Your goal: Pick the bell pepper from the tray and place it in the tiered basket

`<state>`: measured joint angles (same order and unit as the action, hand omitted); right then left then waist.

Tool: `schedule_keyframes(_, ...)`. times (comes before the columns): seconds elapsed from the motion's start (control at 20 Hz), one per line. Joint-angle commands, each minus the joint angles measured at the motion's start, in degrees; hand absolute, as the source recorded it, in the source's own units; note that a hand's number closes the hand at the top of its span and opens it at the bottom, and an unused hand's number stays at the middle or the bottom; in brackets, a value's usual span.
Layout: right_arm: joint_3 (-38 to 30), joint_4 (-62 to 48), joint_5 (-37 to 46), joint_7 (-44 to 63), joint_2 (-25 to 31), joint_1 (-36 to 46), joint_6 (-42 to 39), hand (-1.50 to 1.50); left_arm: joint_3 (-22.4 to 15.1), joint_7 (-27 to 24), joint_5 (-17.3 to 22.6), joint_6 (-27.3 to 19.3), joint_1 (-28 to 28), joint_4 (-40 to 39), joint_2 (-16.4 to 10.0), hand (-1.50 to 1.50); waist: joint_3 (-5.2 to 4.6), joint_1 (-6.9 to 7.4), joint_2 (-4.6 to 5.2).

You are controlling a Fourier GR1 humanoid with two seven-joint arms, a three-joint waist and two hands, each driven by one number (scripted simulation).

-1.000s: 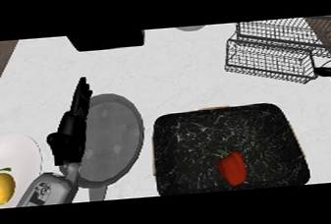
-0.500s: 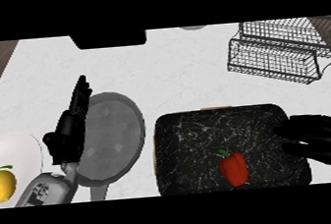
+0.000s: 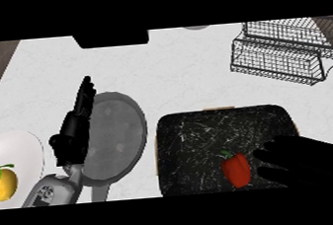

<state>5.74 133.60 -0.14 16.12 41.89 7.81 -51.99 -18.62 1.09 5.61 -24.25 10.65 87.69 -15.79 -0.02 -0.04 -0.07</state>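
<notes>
Head view — right hand [image 3: 308,160] spread wide over the tray [image 3: 200,126] — fingers just beside the bell pepper [image 3: 238,170]

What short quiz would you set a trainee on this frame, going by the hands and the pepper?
1. True or false: the pepper already lies in the basket.
2. Which hand is beside the pepper? A: left. B: right.
3. Fill in: the pepper lies on the dark ____.
Key: 1 false; the basket stands apart at the back right. 2 B, the open right hand; the left hand rests by the grey pan. 3 tray.
</notes>
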Motion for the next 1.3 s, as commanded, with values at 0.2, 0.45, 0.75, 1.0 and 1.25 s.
schedule_keyframes(0.2,0.78,-1.59,5.75,2.43,-2.32,0.48,-5.32,-1.50,2.83,-0.94,-2.34,2.34,-0.34,-1.45,1.60,0.00,0.01,0.15,0.09)
schedule_keyframes(0.45,1.56,2.68,17.11,-3.24,-3.77,-4.54,-5.52,-1.50,3.94,-1.72,-3.13,3.61,-2.06,-1.32,2.33,0.00,0.05,-0.04,0.03)
schedule_keyframes(0.75,4.30,-6.49,26.15,-8.61,-4.62,2.52,-4.40,-1.50,4.50,-4.79,-2.67,6.09,-4.68,-1.64,4.18,0.00,0.02,0.57,0.17)
schedule_keyframes(1.0,10.01,-5.10,35.85,-17.89,-4.52,-0.22,-0.88,-1.50,5.26,0.95,-5.47,5.10,-1.28,0.94,5.21,0.00,0.07,0.28,0.12)
schedule_keyframes(1.25,9.77,-6.29,42.75,-24.52,-2.84,-1.69,3.56,-1.50,9.59,1.78,-4.50,8.25,2.44,-1.95,3.91,0.00,0.04,0.04,0.11)
